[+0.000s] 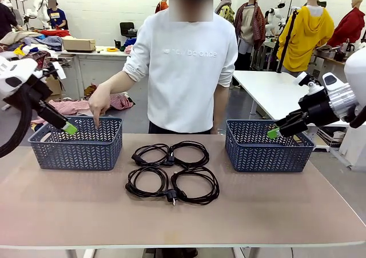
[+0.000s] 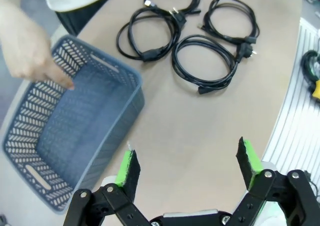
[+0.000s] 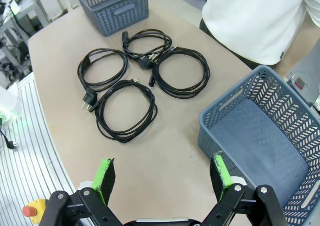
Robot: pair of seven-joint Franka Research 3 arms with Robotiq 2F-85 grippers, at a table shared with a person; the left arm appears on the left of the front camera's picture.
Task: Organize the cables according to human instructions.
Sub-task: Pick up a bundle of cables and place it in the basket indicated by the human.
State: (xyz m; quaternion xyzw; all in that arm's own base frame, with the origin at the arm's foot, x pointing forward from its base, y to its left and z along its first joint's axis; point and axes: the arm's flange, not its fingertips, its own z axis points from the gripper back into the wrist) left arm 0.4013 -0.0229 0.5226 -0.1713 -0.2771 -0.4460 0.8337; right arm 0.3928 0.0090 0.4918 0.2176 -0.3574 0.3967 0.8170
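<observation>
Cables — four black coils, each with a plug, are lying flat at the middle of the table in two rows of two. The coils in each row are touching where their plugs meet. Nothing is gripping them.

Left basket — blue, lattice-walled, is sitting on the table to the left of the coils, apart from them.

Right basket — the same kind, is sitting to the right of the coils, also apart.

Person is standing at the far side. One hand is reaching down over the left basket's far rim, with a finger pointing into it.

Left gripper is hanging over the table just beside the left basket, its jaws spread wide and holding nothing.

Right gripper is hanging by the right basket's edge, its jaws likewise spread wide and holding nothing.
</observation>
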